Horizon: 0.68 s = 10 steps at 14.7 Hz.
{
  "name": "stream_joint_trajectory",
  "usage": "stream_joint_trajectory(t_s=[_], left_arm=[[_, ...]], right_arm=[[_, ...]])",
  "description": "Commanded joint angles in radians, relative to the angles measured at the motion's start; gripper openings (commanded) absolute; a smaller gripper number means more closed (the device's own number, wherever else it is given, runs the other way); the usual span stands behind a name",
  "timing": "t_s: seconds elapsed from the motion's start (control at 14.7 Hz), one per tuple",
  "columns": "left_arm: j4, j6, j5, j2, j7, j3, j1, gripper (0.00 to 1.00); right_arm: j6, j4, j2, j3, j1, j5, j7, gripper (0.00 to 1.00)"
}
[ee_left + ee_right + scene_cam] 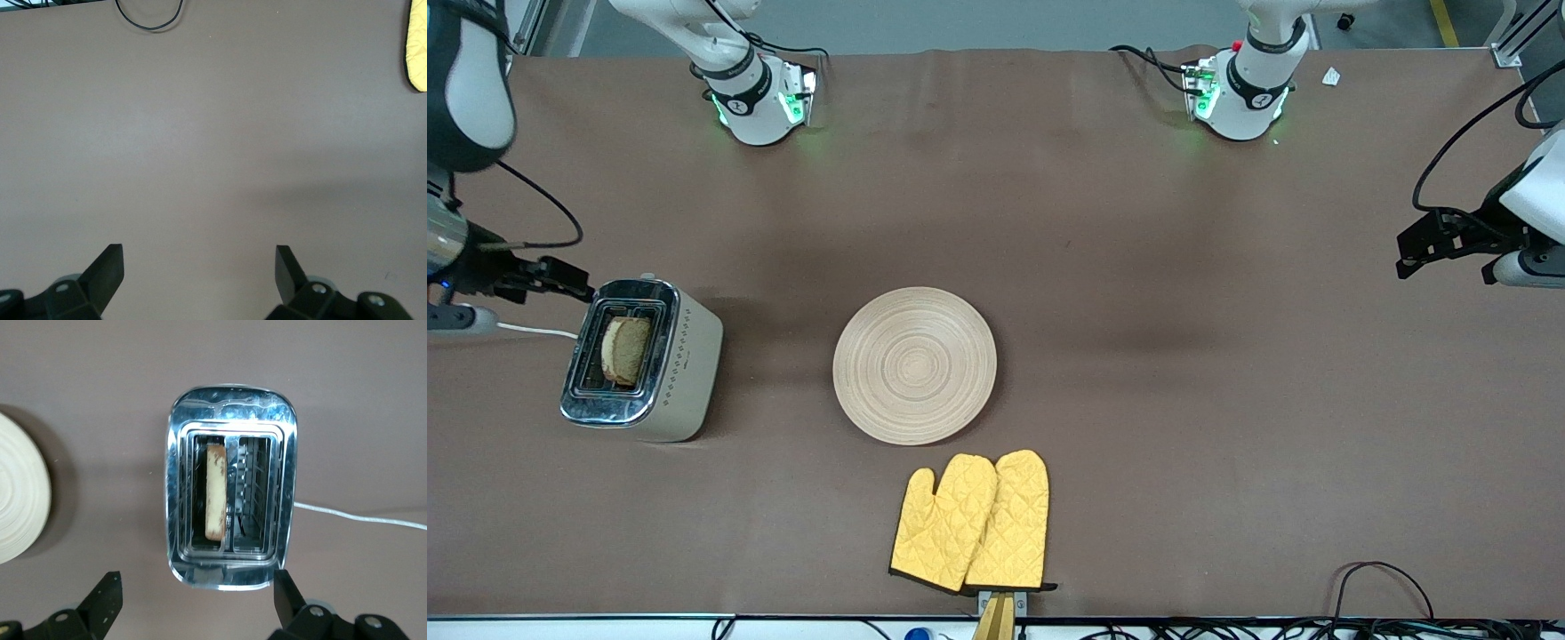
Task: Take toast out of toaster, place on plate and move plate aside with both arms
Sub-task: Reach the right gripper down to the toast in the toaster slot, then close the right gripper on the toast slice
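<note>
Brown cloth is spread over the whole table (1103,267), and nothing of the task has been started. The plate (914,364) lies flat mid-table, just above the yellow oven mitts (971,523), which sit nearer the front camera. The toaster (642,359) stands toward the right arm's end, well apart from the plate, its white cord (535,331) trailing away from it.

The right gripper (197,600) is held over the toaster, fingers spread wide and empty. The left gripper (199,270) waits over bare cloth at the left arm's end, likewise released.

The toast (215,495) is seen on edge in the slot nearer the plate, upright, with its long axis running along the slot and its top crust poking above the chrome.

Trouble is easily imagined. The slot is narrow, so a finger could be jammed against the chrome rim if the descent is off-line. A thin crust could be crumbled by too hard a pinch, or dropped back by too light a one. The toaster could be dragged up with the slice.
</note>
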Motion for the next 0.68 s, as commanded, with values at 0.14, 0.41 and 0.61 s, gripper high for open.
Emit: stream_joint_trajectory(t_s=[0.14,0.41,0.61], left_arm=[[0.018,-0.005,0.020,0.010,-0.009,-0.004,0.000,1.00],[0.018,-0.005,0.020,0.008,-0.009,-0.004,0.002,1.00],[0.018,-0.005,0.020,0.010,-0.009,-0.004,0.000,1.00]], right_arm=[[0.108,-0.038,0.062,0.007,-0.022,-0.014,-0.008,1.00],[0.155,-0.035,0.125,0.007,-0.024,-0.014,-0.009,0.94],[0.159,-0.031,0.148,0.007,-0.018,-0.016,0.006,0.86]])
